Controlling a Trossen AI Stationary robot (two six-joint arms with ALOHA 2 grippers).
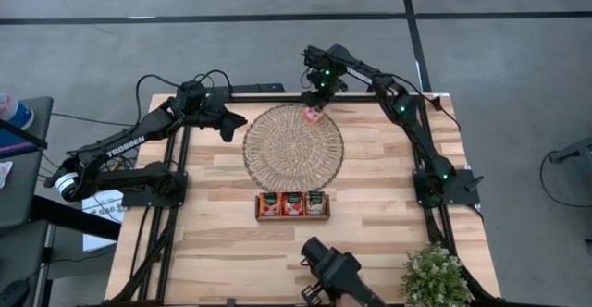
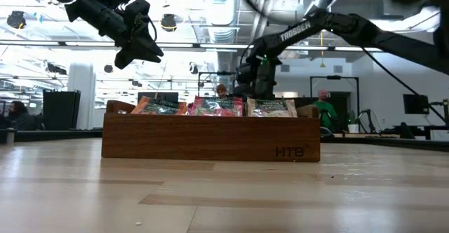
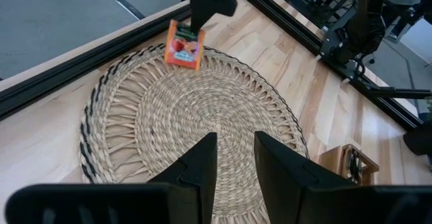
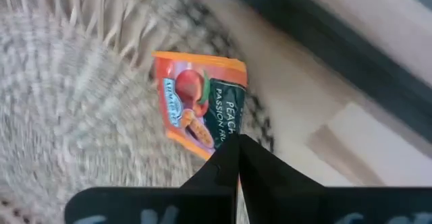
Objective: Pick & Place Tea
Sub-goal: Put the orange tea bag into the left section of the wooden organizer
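Note:
One tea sachet (image 4: 199, 102), orange with a green end and a peach picture, hangs at the far rim of the round woven mat (image 1: 293, 147), with my right gripper (image 4: 236, 158) shut on it; in the left wrist view the sachet (image 3: 183, 46) hangs tilted. My left gripper (image 3: 235, 160) hovers open over the mat's left side, nothing between its fingers. A small wooden tray (image 1: 292, 216) near the mat's near edge holds three sachets (image 1: 292, 202), standing one in each compartment. My right gripper pinches the sachet's green end (image 4: 226, 137), near a corner, between its two shut fingers. The fingers come steeply from above. The sachet hangs tilted below them over the mat's far rim; whether its lower edge touches the mat I cannot tell.
Black frame rails (image 1: 176, 187) run along the table's left and right edges. A potted plant (image 1: 433, 275) stands at the near right corner and a dark camera mount (image 1: 333, 268) at the near edge. Bare wood lies on both sides of the tray.

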